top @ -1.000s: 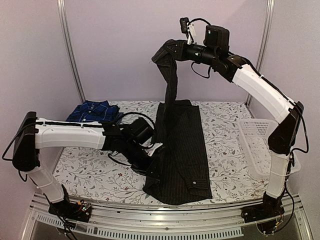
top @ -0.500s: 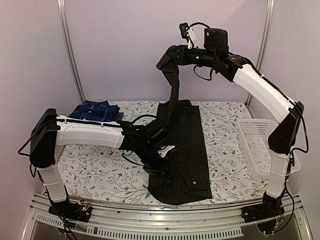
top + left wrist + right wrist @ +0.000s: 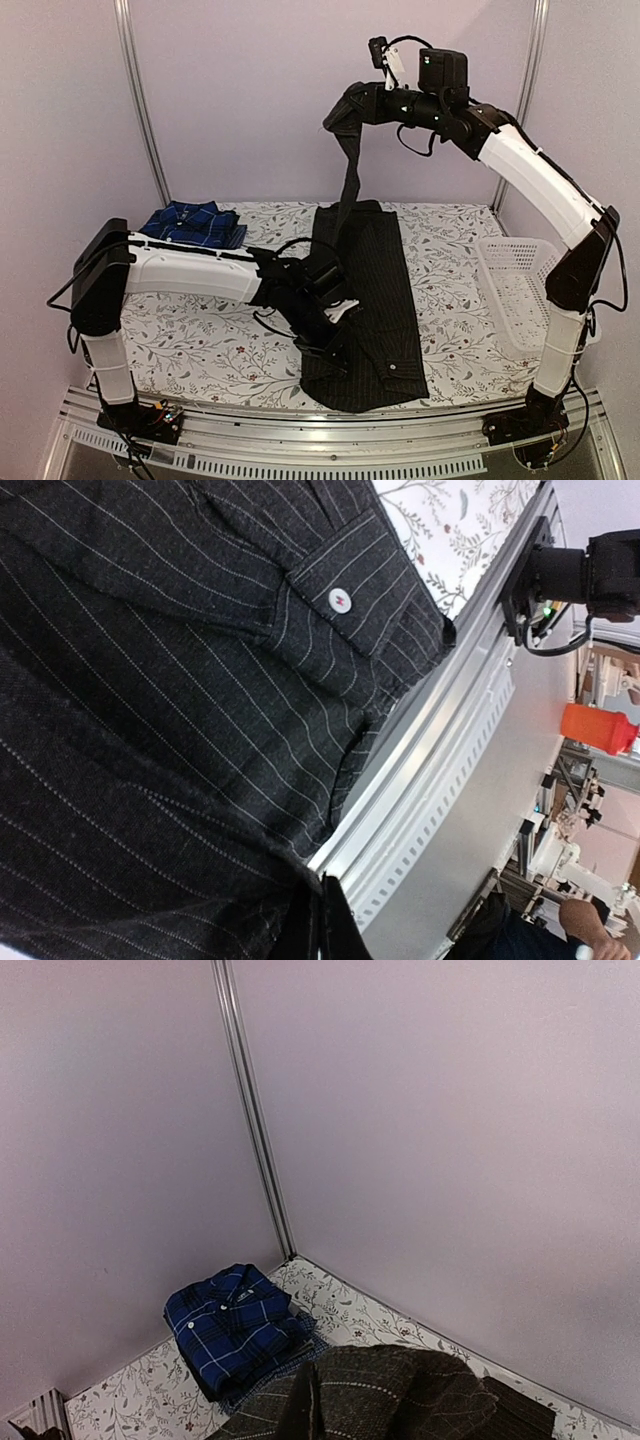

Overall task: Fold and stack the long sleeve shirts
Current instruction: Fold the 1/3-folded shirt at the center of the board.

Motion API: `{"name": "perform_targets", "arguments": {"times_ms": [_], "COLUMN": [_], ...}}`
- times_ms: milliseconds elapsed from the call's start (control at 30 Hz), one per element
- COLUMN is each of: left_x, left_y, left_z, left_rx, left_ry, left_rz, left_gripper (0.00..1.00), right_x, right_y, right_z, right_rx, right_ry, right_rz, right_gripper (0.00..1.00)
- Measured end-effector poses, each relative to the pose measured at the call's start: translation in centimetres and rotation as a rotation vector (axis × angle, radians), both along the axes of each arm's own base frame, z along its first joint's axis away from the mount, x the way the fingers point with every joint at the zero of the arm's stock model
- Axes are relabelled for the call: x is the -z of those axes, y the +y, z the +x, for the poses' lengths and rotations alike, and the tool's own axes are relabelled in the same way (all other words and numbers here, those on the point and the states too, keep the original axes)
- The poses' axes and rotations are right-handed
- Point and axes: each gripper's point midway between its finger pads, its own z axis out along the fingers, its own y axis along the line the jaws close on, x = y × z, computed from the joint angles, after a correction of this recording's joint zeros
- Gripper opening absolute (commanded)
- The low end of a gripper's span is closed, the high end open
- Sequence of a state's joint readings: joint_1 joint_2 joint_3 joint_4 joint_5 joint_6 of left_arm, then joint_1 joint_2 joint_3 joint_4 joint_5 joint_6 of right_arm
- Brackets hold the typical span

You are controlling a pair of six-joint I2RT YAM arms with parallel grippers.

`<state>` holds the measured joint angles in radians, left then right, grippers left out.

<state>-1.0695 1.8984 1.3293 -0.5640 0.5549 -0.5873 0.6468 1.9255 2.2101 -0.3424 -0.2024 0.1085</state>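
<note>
A black pinstriped long sleeve shirt (image 3: 375,290) lies lengthwise down the middle of the table. My right gripper (image 3: 348,106) is shut on one part of it and holds that part high above the far end, a strip of cloth hanging down to the table. My left gripper (image 3: 335,345) is shut on the shirt's near left edge, low over the table. The left wrist view shows pinstriped cloth (image 3: 150,710) and a buttoned cuff (image 3: 340,600) by the table's rail. A folded blue plaid shirt (image 3: 190,222) (image 3: 235,1325) rests at the far left on other folded cloth.
A white mesh basket (image 3: 515,285) sits at the table's right edge. The table wears a floral cover (image 3: 190,335). A metal rail (image 3: 330,425) runs along the near edge. Pale walls stand close behind.
My left gripper has slid rightward and nearer with the shirt's left edge, folding it inward. The right gripper has drifted slightly right, still holding its raised part.
</note>
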Motion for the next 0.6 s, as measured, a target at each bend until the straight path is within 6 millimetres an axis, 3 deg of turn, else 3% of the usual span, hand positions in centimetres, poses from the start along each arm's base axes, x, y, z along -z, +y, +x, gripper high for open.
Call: {"name": "perform_targets", "arguments": {"times_ms": [133, 300, 433, 600], "left_x": [1.0, 1.3, 1.4, 1.6], "left_y": [-0.2, -0.3, -0.6, -0.8], "left_z": [-0.4, -0.5, -0.5, -0.4], "left_rx": [0.012, 0.015, 0.018, 0.02], "left_ry": [0.016, 0.022, 0.025, 0.027], "left_rz": [0.018, 0.019, 0.014, 0.011], "left_gripper": [0.0, 0.0, 0.0, 0.05], "right_x": [0.0, 1.7, 4.4, 9.1], "right_y": [-0.8, -1.8, -2.1, -2.0], "right_z": [-0.3, -0.2, 0.2, 0.5], "right_rx": [0.029, 0.069, 0.093, 0.083], "right_ry": [-0.008, 0.008, 0.043, 0.118], "right_rz": [-0.016, -0.061, -0.111, -0.179], "right_gripper": [0.0, 0.0, 0.0, 0.0]}}
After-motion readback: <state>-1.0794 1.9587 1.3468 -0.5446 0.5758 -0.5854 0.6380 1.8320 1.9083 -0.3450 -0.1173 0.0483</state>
